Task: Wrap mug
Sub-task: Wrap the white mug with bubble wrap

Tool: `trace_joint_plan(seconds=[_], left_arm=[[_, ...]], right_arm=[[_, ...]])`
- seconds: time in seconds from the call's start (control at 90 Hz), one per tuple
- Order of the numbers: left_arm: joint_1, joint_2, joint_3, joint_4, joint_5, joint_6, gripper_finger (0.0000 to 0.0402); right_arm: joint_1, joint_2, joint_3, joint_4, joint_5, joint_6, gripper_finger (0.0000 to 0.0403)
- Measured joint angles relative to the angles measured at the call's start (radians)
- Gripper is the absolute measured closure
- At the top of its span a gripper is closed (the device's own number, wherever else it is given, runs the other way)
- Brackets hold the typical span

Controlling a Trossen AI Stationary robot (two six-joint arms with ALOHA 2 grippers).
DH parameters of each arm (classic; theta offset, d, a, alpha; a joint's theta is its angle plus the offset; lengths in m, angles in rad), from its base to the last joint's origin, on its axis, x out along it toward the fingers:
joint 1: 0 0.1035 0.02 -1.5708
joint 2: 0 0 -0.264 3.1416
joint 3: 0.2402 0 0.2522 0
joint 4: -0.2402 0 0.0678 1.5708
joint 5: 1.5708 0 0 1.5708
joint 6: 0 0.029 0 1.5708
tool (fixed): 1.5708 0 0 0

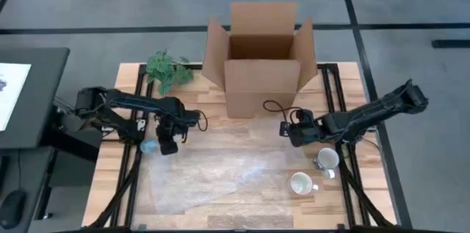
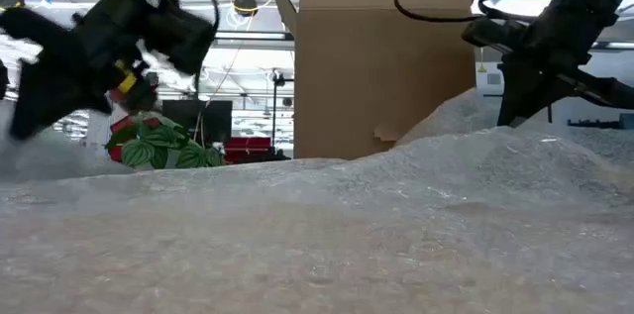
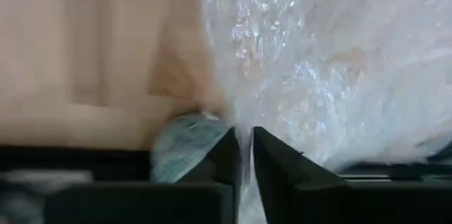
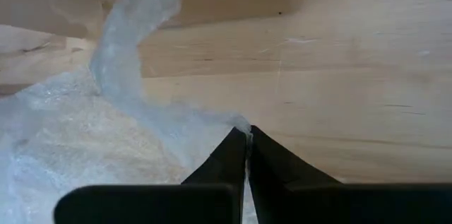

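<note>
Bubble wrap (image 1: 220, 167) lies spread over the wooden surface (image 1: 110, 189), and I hold it at two opposite edges. My left gripper (image 1: 167, 145) is clenched on the sheet's edge, as its wrist view shows, with a small pale blue object (image 3: 185, 146), which I cannot identify, just beside its fingers. My right gripper (image 1: 295, 136) is pinched on a lifted corner of the sheet, so that a ridge rises toward it in the low view. Two white mugs sit beyond the right gripper, off the sheet or at its very margin: one mug (image 1: 301, 183) near the sheet's border, the other mug (image 1: 327, 159) just under the right arm. An open cardboard box (image 1: 261, 64) and a small green plant (image 1: 167, 67) stand behind both grippers. I judge no mug is yet on the sheet. Risks: the thin film could slip from either pinch if I pull unevenly, and a dragged edge could catch the nearer mug and tip it.
</note>
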Motion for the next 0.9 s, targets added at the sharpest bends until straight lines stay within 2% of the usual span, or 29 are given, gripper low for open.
trace_joint_plan(seconds=[0.133,0.222,0.456,0.622,0.756,0.9], left_arm=[[0.04,-0.03,0.215,-0.105,-0.051,-0.01,0.0401],[0.073,-0.046,0.365,-0.185,-0.144,-0.015,0.0401],[0.219,-0.074,0.643,-0.17,-0.265,0.024,0.0402],[0.365,-0.036,0.657,-0.16,-0.336,0.117,0.0402],[0.459,0.02,0.578,-0.137,-0.352,0.192,0.0402],[0.501,0.077,0.471,-0.041,-0.455,0.265,0.0402]], right_arm=[[-0.001,-0.009,0.0,0.037,-0.006,-0.045,0.0403],[0.0,-0.024,0.008,0.044,-0.022,-0.077,0.0403],[0.0,-0.069,0.066,0.058,-0.121,-0.177,0.0403],[0.005,-0.079,0.109,0.056,-0.19,-0.248,0.0403],[0.007,-0.079,0.121,0.05,-0.218,-0.259,0.0403],[0.016,-0.079,0.121,0.042,-0.225,-0.254,0.0403]])
